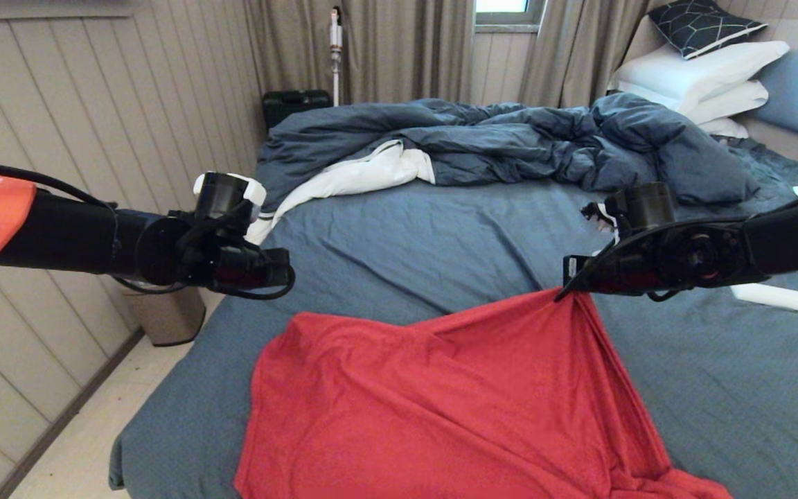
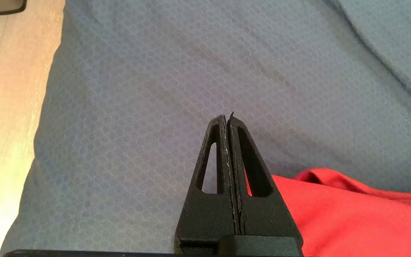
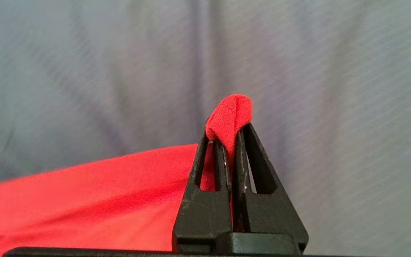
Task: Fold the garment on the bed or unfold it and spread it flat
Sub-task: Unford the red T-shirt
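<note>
The red garment (image 1: 440, 402) lies rumpled on the near part of the bed (image 1: 427, 235), no print showing. One corner of it is pulled up into a peak by my right gripper (image 1: 569, 287), which is shut on that corner. In the right wrist view a red fold (image 3: 228, 114) pokes out past the closed tips of the right gripper (image 3: 231, 132). My left gripper (image 1: 284, 272) hovers above the bed's left side, just beyond the garment's far left corner. It (image 2: 228, 119) is shut with nothing in it, the garment (image 2: 351, 214) lying beside it.
A rumpled dark blue duvet (image 1: 510, 138) with white lining fills the far half of the bed, white pillows (image 1: 704, 76) at the far right. A flat white object (image 1: 780, 299) lies under my right arm. A bin (image 1: 167, 315) stands on the floor by the left wall.
</note>
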Robot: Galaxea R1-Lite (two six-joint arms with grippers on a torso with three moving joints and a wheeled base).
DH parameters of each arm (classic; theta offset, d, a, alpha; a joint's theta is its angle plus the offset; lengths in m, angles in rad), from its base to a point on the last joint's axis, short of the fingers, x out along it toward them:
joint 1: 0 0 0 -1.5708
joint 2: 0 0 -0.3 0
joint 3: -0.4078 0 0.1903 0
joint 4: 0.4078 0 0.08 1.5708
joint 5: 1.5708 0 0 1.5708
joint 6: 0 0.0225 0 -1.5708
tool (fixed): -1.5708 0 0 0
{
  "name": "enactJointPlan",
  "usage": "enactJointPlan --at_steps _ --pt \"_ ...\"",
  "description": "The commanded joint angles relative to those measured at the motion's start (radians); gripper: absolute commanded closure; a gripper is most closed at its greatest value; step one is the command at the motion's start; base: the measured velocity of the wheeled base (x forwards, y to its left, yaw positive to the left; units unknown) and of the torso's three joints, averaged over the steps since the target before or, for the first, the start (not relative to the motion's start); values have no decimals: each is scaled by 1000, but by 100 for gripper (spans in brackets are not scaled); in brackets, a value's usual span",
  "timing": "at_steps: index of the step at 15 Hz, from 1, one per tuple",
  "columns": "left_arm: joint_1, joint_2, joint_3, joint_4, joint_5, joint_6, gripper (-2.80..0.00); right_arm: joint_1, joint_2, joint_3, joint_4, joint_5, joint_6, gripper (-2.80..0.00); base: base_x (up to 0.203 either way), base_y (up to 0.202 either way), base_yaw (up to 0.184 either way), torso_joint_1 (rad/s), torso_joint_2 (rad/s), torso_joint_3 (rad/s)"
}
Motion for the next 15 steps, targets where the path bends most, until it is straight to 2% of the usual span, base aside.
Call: enactJointPlan --at_steps 1,6,13,15 --pt "-1 6 1 1 1 -3 0 -22 37 -41 0 -14 0 0 0 0 0 0 0 0" --pt "-1 13 2 1 1 -3 0 -102 139 -167 5 -49 -10 0 0 0 0 0 0 0" --pt "-8 25 12 6 2 -3 0 -184 164 -168 -2 -71 -28 0 0 0 0 0 0 0" --pt "-35 26 33 16 1 -3 0 -195 173 -166 0 -70 -27 0 0 0 0 0 0 0"
